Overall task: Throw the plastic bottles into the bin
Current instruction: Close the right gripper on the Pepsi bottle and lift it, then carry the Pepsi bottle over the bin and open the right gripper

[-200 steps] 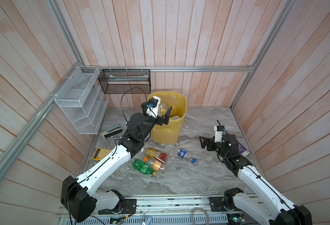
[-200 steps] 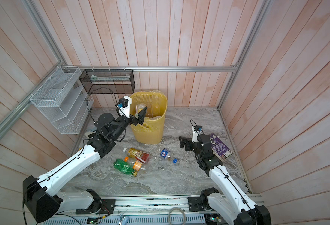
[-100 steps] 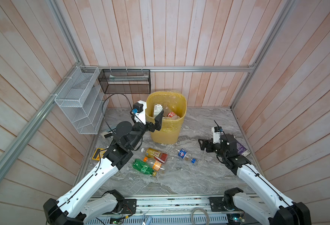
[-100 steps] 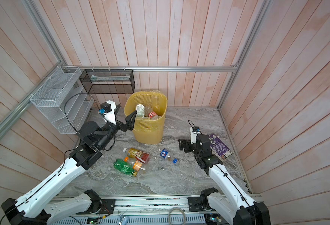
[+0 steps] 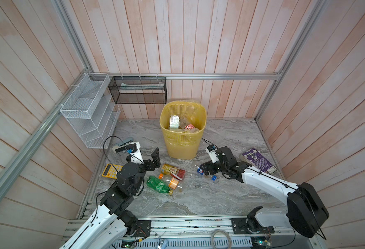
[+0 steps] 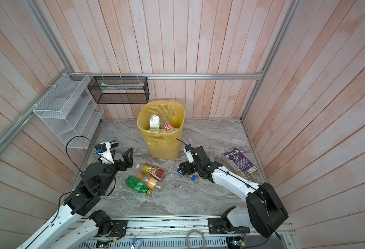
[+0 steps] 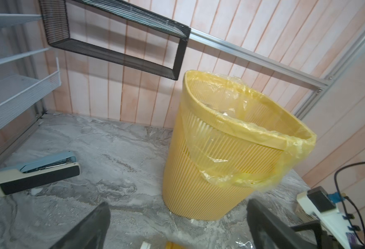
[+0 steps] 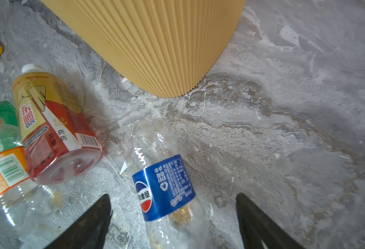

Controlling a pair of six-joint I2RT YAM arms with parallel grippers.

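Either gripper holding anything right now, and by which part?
Nothing is held. The left gripper is open and empty. The right gripper is open, its fingers straddling the blue-label bottle at its label, gaps on both sides.

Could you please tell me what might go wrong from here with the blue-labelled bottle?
The blue-labelled bottle lies on its side between the open jaws of the right gripper; squeezed, it may slip or roll away. The bin already holds bottles high up, so another could bounce out.
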